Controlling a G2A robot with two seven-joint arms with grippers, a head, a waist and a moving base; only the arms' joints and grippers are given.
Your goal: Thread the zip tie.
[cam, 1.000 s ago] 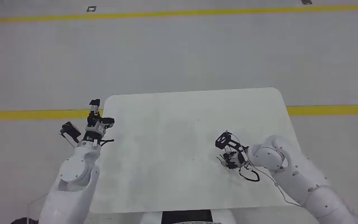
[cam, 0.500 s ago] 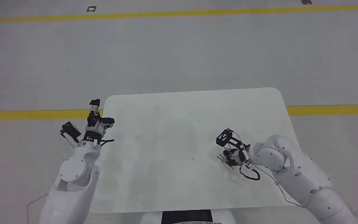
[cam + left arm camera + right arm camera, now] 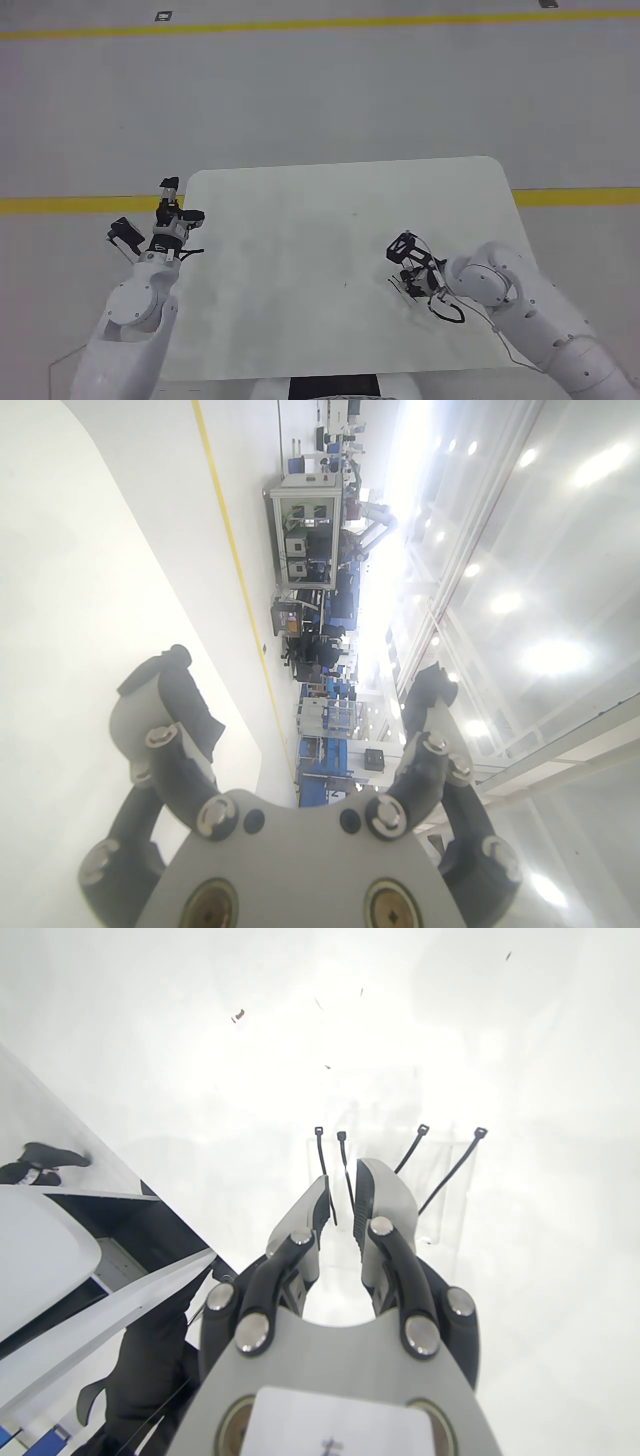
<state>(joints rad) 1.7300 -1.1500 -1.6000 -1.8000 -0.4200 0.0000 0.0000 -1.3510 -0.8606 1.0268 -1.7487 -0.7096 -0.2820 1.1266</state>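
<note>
Shifting barely since before, the right jaws straddle one zip tie (image 3: 345,1163).

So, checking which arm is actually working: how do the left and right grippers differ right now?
The left gripper is spread wide; the right gripper has a narrower gap. The left is empty; the right straddles a zip tie. The left sits beside the edge of the table, the right over it. Both are open.
</note>
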